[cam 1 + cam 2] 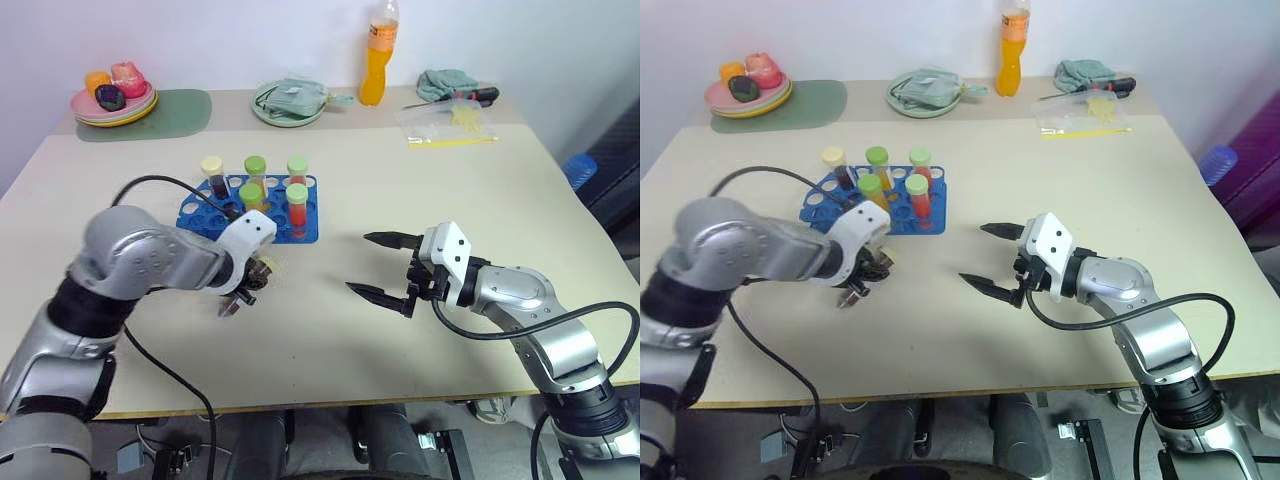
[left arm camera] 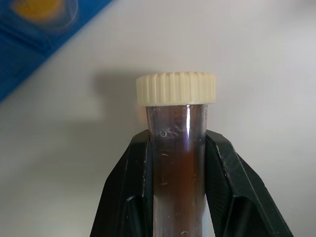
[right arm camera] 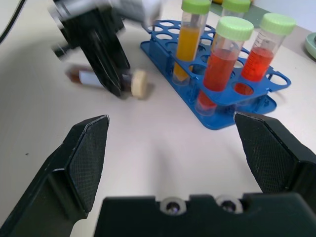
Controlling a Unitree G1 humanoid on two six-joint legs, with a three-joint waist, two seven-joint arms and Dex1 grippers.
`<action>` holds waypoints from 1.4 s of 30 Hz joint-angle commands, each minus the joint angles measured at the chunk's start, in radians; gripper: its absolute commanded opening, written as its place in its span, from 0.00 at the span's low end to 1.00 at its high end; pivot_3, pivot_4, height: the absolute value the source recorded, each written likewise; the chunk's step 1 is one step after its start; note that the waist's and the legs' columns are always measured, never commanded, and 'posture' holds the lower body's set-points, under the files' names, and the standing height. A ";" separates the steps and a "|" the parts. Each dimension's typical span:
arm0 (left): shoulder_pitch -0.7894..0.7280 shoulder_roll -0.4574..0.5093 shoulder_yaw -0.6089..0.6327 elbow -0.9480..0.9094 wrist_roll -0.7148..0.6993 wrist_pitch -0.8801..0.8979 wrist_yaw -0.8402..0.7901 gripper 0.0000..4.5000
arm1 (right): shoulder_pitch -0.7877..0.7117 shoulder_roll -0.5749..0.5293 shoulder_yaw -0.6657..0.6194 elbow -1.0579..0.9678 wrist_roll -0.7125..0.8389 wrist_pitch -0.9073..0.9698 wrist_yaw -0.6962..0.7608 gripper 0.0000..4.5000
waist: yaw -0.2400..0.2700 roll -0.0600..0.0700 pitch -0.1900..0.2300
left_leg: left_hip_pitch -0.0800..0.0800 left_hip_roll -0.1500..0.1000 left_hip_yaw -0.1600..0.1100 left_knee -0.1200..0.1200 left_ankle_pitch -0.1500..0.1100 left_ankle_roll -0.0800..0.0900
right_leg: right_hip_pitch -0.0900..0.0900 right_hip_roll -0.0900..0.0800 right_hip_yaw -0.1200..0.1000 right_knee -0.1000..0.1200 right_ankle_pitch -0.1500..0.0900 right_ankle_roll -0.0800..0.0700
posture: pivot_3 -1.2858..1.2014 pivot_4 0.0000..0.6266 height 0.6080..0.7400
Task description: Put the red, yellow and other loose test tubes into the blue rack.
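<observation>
Beside the blue rack (image 1: 250,208), on the bench (image 1: 400,330): dark cream-capped tube (image 2: 177,148), lying flat, pinched in my left pincer (image 1: 236,297). Right pincer (image 1: 384,266): spread wide, well apart.

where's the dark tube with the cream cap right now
The dark tube lies on the table, clamped in the left gripper, just in front of the blue rack.

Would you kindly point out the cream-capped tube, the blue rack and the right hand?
Cream-capped tube (image 2: 176,89), left wrist view, on its ribbed cap.
Blue rack (image 1: 306,233), left eye view, on its near right corner.
Right hand (image 1: 379,266), left eye view, midway between its fingertips.
</observation>
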 commanded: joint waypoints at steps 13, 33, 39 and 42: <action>0.386 -0.386 0.353 0.058 0.841 -1.259 0.005 0.18 | -0.069 0.069 0.030 0.010 0.000 -0.020 -0.001 1.00 | 0.057 0.000 -0.002 | 0.004 -0.003 0.000 0.004 0.001 0.002 | 0.011 -0.002 -0.002 -0.006 -0.002 -0.006 | 0.52 0.24 1.00; 0.298 -0.651 0.297 0.549 0.993 -1.721 -0.088 0.18 | -0.058 0.082 0.030 -0.031 0.000 0.004 -0.049 1.00 | 0.056 0.000 -0.002 | 0.003 -0.007 -0.001 0.003 0.000 0.004 | 0.007 -0.003 -0.003 -0.002 0.002 -0.001 | 0.52 0.24 1.00; 0.281 -0.673 0.287 0.580 1.023 -1.746 -0.101 0.18 | -0.060 0.086 0.034 -0.030 0.000 0.004 -0.050 1.00 | 0.055 0.000 -0.002 | 0.003 -0.007 -0.002 0.004 0.000 0.004 | 0.007 -0.002 -0.003 -0.002 0.002 0.000 | 0.52 0.24 1.00; 0.280 -0.675 0.287 0.588 1.034 -1.756 -0.101 0.18 | -0.062 0.087 0.036 -0.029 0.000 0.003 -0.050 1.00 | 0.055 0.000 -0.002 | 0.002 -0.007 -0.002 0.004 0.000 0.004 | 0.007 -0.002 -0.003 -0.002 0.002 0.000 | 0.52 0.24 1.00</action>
